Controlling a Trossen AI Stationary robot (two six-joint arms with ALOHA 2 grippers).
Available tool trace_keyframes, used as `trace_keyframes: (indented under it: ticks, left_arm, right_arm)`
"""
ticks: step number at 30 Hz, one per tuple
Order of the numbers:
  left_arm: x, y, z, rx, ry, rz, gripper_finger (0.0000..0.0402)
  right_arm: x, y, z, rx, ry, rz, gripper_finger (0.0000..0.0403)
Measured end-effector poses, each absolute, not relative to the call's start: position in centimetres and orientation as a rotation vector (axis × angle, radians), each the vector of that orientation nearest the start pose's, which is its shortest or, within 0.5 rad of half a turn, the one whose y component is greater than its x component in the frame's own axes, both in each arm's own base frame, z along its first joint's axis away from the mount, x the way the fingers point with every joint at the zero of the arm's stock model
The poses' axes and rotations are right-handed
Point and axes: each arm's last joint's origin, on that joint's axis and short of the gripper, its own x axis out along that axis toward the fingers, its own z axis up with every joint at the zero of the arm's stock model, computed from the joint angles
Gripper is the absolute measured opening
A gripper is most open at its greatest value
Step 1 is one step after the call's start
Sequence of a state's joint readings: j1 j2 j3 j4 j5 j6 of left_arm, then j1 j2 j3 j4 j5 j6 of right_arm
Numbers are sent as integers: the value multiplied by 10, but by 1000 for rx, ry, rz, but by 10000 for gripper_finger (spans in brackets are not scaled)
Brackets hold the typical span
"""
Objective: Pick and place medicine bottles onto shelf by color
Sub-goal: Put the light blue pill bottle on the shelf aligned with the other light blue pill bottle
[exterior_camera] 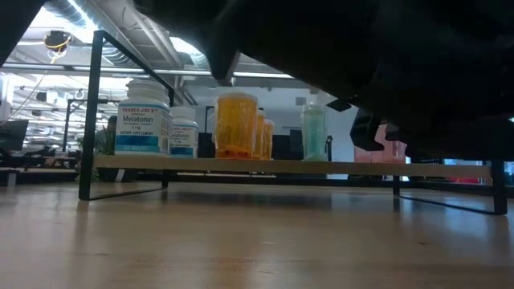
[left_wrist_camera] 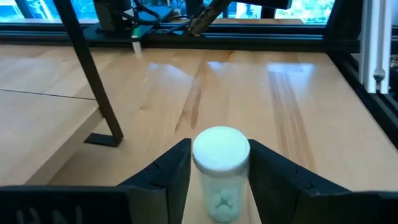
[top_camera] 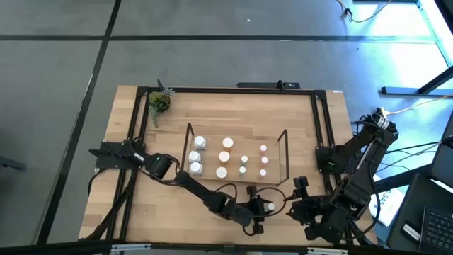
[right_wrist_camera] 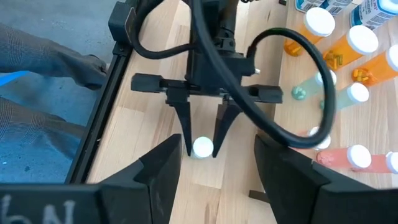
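Note:
A small teal bottle (left_wrist_camera: 221, 199) with a white cap (right_wrist_camera: 203, 147) stands between the fingers of my left gripper (top_camera: 267, 207), which is shut on it near the table's front edge, in front of the shelf (top_camera: 286, 152). On the shelf (exterior_camera: 289, 166) stand white bottles (exterior_camera: 143, 120), orange bottles (exterior_camera: 237, 124), teal bottles (exterior_camera: 313, 128) and pink bottles (exterior_camera: 393, 148), grouped from left to right. My right gripper (right_wrist_camera: 217, 180) hangs open above the table, to the right of the left gripper, with nothing between its fingers. My left gripper pinches the teal bottle between its two fingers, which lie on opposite sides of the cap and upper body (left_wrist_camera: 221, 183). The fingers (left_wrist_camera: 180, 168) come nearly level from the table's left. The bottle stands upright; whether its base is on the table, I cannot tell.
A small green plant (top_camera: 159, 103) sits at the table's far left corner. A black frame (top_camera: 318, 120) edges the table. Bare wood lies to the left of and in front of the shelf. Grey trouser cloth of a person (right_wrist_camera: 37, 62) shows beyond the table's front edge.

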State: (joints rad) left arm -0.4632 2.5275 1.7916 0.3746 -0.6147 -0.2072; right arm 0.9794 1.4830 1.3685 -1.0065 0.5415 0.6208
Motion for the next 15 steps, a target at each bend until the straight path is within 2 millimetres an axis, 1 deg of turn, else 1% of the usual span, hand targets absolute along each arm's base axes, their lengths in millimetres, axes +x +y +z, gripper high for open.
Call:
trace_keyframes:
  ticks: [4, 11, 15]
  left_arm:
    - [494, -227, 103, -19, 294, 178, 135]
    - [493, -228, 103, -14, 294, 176, 105]
    - [493, -229, 103, -12, 294, 174, 100]
  right_arm:
    - [173, 230, 315, -203, 870, 113, 204]
    - [173, 230, 315, -205, 866, 109, 204]
    - [173, 230, 315, -205, 865, 109, 204]
